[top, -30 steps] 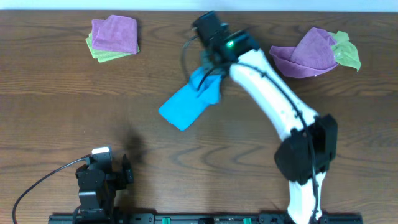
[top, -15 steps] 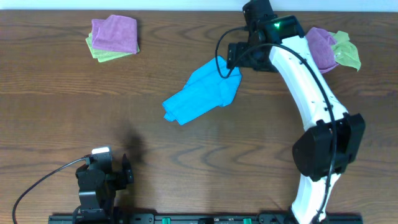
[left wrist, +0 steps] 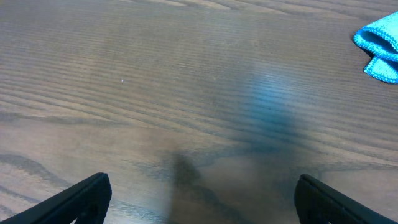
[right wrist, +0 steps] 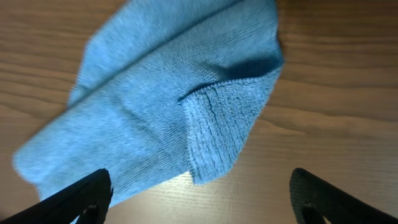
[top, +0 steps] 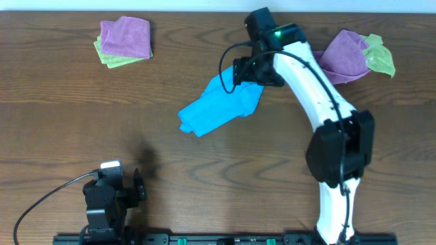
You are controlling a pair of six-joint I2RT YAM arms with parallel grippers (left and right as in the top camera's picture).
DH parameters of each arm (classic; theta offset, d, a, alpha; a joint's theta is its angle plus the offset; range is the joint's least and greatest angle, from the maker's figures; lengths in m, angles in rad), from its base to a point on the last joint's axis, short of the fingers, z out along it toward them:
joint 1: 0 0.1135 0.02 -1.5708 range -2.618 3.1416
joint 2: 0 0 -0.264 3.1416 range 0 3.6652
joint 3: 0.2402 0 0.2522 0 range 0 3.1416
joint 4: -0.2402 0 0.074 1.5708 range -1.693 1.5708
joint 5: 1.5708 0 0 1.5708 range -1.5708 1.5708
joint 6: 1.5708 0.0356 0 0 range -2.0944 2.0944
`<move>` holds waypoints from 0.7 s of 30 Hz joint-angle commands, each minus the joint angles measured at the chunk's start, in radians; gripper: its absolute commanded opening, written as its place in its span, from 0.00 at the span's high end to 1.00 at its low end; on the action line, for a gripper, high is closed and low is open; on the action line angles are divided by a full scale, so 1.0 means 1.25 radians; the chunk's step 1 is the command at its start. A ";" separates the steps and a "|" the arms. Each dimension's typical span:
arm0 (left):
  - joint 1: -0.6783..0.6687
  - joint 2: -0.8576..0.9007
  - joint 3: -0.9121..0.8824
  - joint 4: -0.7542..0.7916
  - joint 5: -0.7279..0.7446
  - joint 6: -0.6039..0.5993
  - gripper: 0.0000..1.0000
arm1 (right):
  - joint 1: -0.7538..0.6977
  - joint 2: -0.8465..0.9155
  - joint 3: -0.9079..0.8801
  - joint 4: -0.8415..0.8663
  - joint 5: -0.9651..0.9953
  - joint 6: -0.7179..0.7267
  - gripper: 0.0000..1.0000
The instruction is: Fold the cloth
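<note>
The bright sky-blue soft microfibre cloth (top: pixel 216 107) is now lying released and loosely doubled just above frame centre. The right gripper (top: pixel 249 71) is returning over its upper-right end, jaws wide and empty. The left gripper (top: pixel 109 194) is idling at lower left, jaws wide. Folding is looking unfinished.

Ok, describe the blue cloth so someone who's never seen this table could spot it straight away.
On the dark wooden table, look near the middle, by the tip of the white arm. The cloth lies there as a slanted strip. It is the only sky-blue one; the far-left pile and far-right pile are purple and green.
</note>
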 commanded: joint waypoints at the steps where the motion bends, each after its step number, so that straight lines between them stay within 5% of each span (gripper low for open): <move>1: -0.002 -0.005 -0.016 -0.010 -0.008 0.005 0.05 | 0.014 0.034 0.008 0.000 -0.004 0.010 0.13; 21: -0.002 -0.005 -0.016 -0.010 -0.008 0.005 0.05 | 0.019 0.128 0.008 0.039 0.003 0.009 0.36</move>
